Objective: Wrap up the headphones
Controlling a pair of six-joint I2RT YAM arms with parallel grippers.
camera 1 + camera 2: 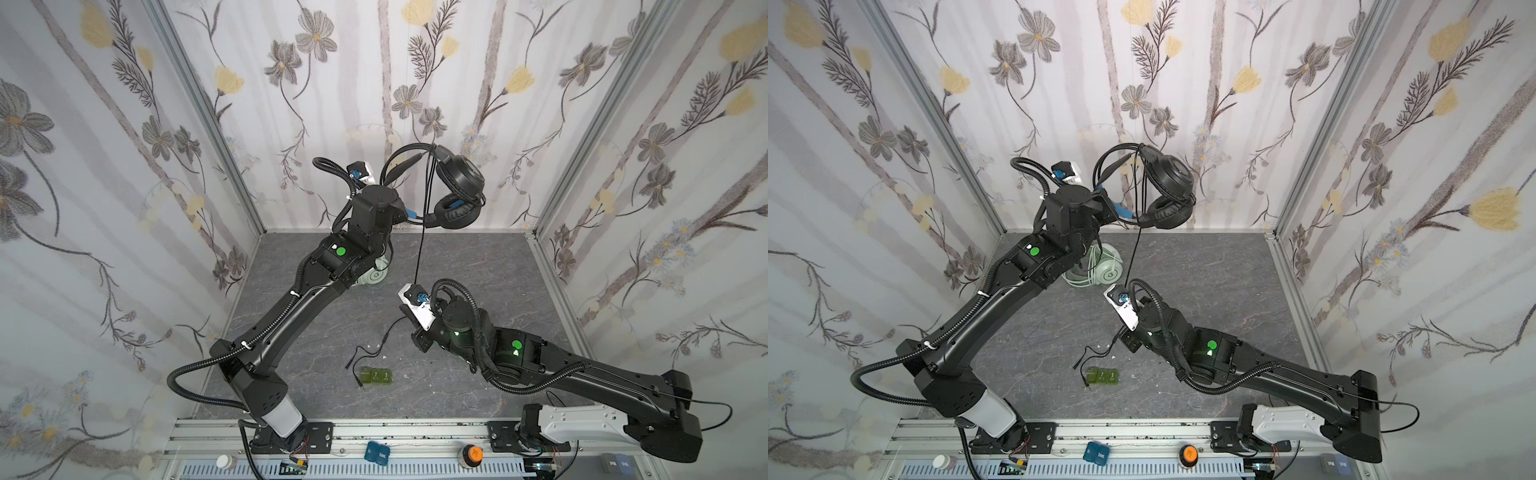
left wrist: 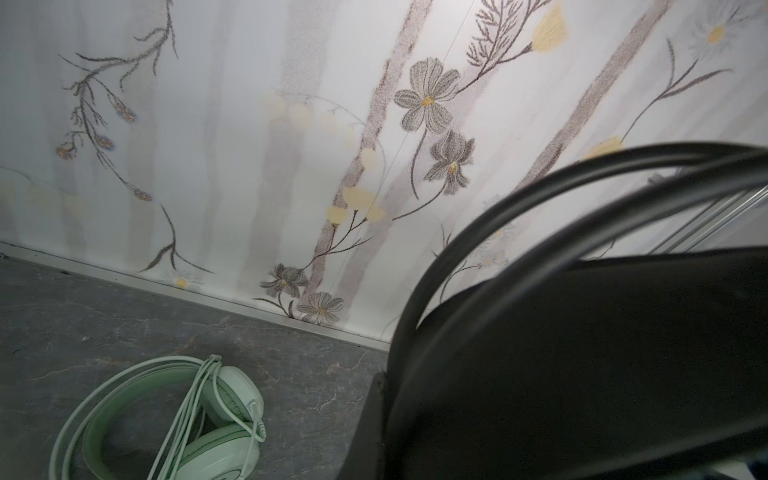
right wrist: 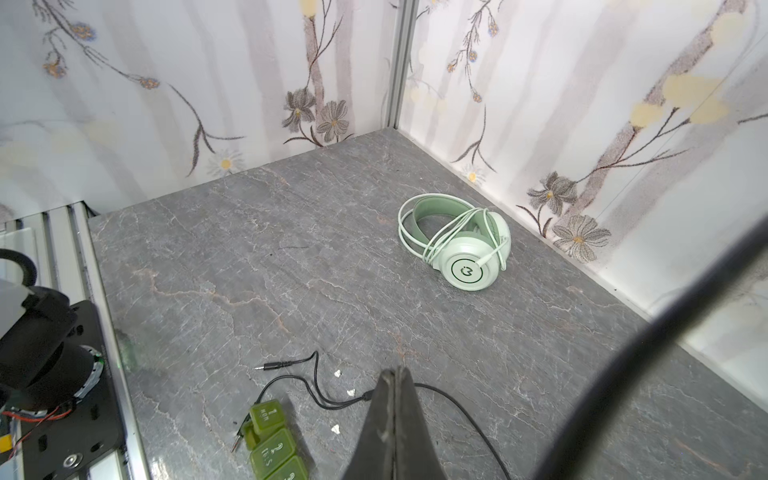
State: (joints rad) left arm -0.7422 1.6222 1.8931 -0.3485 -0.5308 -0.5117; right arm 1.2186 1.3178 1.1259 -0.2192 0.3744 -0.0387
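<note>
The left pincer (image 1: 415, 215) grips the raised black headphones (image 1: 461, 178); the right pincer (image 3: 395, 376), closed beside the cable (image 1: 420, 253), should wind it taut around them.

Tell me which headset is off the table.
The black headset: it hangs in the air from the left gripper, while the mint green headset lies on the table, its cable looped around it.
</note>
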